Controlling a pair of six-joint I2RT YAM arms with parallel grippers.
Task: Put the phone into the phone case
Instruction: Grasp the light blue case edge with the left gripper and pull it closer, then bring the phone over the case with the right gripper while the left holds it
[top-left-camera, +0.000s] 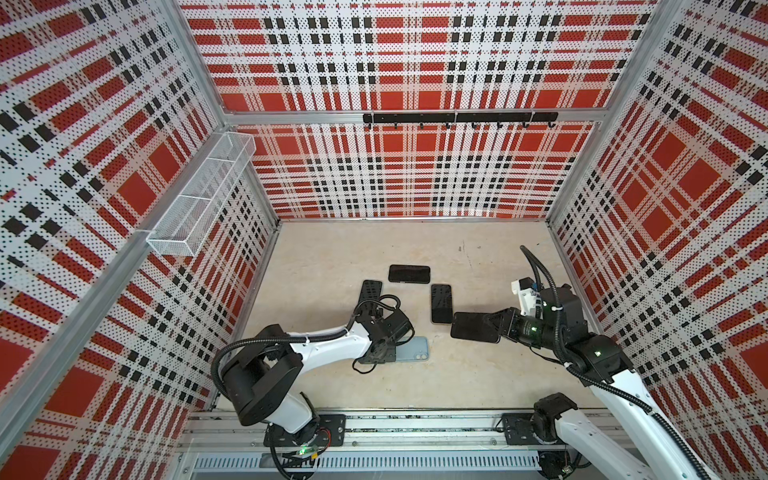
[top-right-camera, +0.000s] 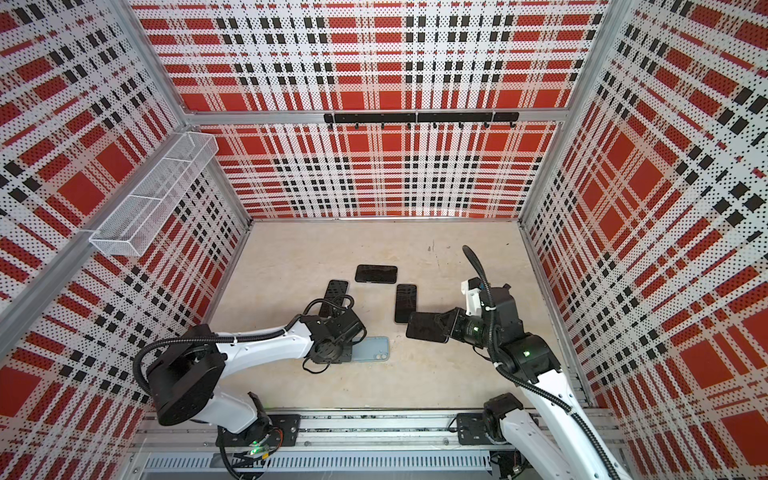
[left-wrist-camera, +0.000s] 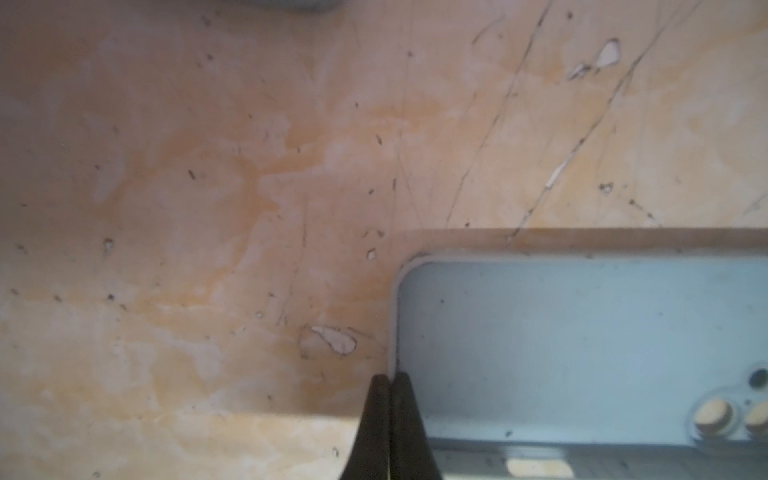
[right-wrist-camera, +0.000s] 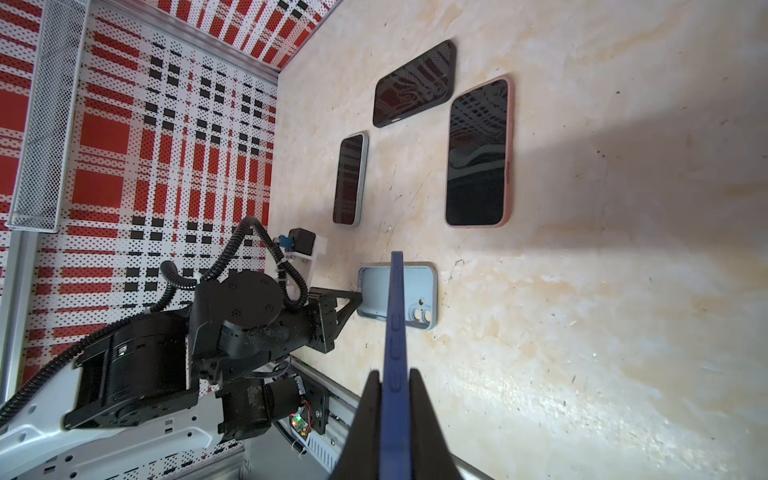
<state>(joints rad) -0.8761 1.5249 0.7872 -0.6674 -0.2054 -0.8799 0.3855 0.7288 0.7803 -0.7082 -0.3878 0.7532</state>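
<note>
The phone, blue-edged and dark-screened, is held above the desk by the right fingers, which are clamped on its two faces. It is seen near the light-blue phone case, to its right in both top views. The phone case is laid open side up on the desk, its short end wall pinched by the clenched left fingers, and three other phones are seen lying screen-up farther back.

Both top views look down on the whole table; wrist cameras, nearer, share the phone case
</note>
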